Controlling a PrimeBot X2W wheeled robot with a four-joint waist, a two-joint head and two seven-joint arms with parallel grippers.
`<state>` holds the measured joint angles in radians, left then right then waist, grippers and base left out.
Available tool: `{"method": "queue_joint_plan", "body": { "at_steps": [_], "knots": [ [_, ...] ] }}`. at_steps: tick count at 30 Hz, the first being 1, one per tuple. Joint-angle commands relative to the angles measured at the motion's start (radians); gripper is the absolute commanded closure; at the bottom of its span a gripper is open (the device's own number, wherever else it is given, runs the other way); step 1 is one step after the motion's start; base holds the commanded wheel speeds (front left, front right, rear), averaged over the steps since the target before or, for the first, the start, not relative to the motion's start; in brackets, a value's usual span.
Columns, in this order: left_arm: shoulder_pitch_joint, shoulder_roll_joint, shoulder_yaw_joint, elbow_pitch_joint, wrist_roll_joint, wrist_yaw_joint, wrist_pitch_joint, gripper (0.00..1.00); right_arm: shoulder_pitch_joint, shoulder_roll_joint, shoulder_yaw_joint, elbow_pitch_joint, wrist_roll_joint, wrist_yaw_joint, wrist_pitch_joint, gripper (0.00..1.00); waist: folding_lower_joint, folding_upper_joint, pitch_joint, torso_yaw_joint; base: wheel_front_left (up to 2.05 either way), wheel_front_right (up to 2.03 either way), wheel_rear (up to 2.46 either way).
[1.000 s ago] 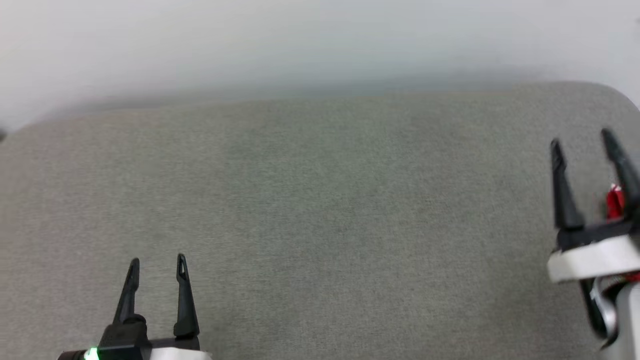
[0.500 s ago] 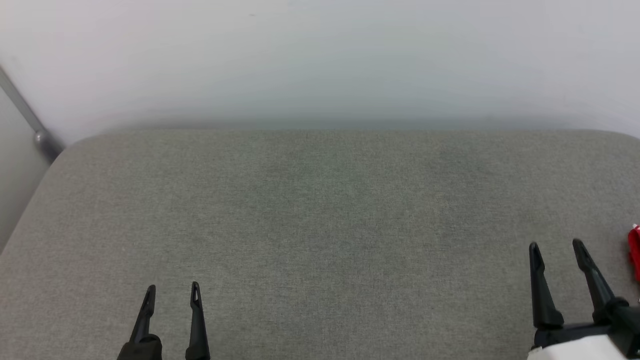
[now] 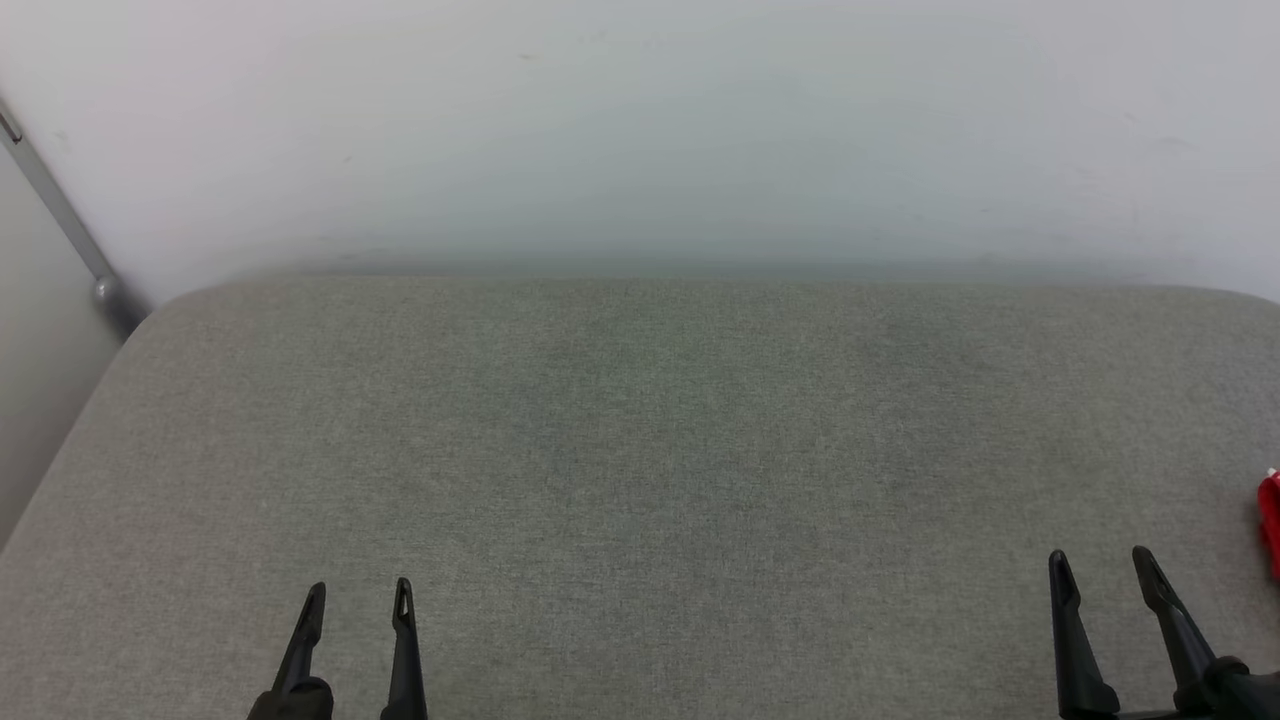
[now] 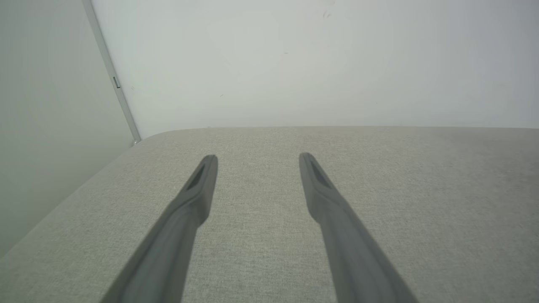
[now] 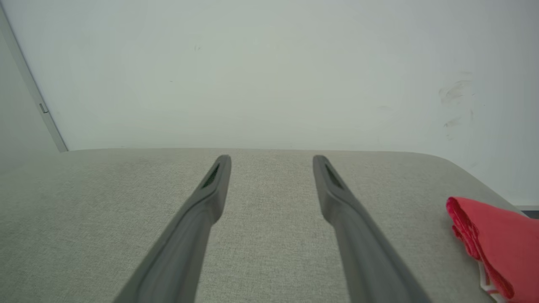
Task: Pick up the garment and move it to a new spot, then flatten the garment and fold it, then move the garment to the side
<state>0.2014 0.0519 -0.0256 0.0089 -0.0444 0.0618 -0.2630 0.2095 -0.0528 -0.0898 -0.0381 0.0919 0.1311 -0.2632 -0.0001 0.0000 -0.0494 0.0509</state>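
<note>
The garment (image 3: 1270, 522) is a red bundle at the far right edge of the grey cushioned surface (image 3: 640, 450); in the right wrist view the garment (image 5: 497, 248) lies folded to the right of my fingers, with a bit of white trim at its bottom. My right gripper (image 3: 1100, 568) stands open at the lower right, a little to the left of the garment and apart from it. My left gripper (image 3: 360, 598) is open at the lower left with nothing between its fingers. In the left wrist view my left gripper (image 4: 257, 159) points over bare grey fabric.
A pale wall (image 3: 640, 130) runs along the far edge of the surface. A grey metal strip (image 3: 60, 220) slants down the wall at the far left corner. The surface's left edge (image 3: 60, 450) drops off beside it.
The head camera has swung left and tilted. My right gripper has pulled back from the red garment toward the near edge, leaving the garment lying at the right.
</note>
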Motion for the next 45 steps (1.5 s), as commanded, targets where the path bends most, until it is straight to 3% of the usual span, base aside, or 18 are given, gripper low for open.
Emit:
{"method": "queue_joint_plan", "body": {
  "at_steps": [1,9,10,16,45],
  "knots": [
    [0.015,-0.001,0.0,0.004,-0.002,-0.005,-0.002,0.0,0.014,0.005,0.004,0.001,0.011,-0.001,-0.002,0.0,0.0001,0.0,0.0,-0.001,0.0,0.0,0.0],
    [0.017,-0.002,0.004,0.014,-0.003,-0.009,-0.002,0.0,0.017,0.005,0.011,0.008,0.016,-0.001,-0.002,0.0,0.0001,0.0,0.002,-0.004,0.0,0.0,0.0],
    [0.001,0.0,0.002,0.014,-0.003,-0.009,0.0,1.0,0.005,0.0,0.01,0.007,0.011,0.0,0.0,1.0,0.0001,0.0,0.002,-0.004,0.0,0.0,0.0],
    [0.001,-0.001,-0.001,0.057,-0.013,-0.01,0.006,1.0,0.005,0.0,0.012,0.049,0.02,0.0,0.005,1.0,0.0001,0.0,0.002,-0.004,0.0,0.0,0.0],
    [-0.113,0.014,0.03,0.122,-0.582,-0.075,0.122,1.0,-0.112,-0.021,0.027,0.129,0.577,0.0,0.115,1.0,0.0001,0.0,0.014,-0.015,0.0,0.0,0.0]
  ]
}}
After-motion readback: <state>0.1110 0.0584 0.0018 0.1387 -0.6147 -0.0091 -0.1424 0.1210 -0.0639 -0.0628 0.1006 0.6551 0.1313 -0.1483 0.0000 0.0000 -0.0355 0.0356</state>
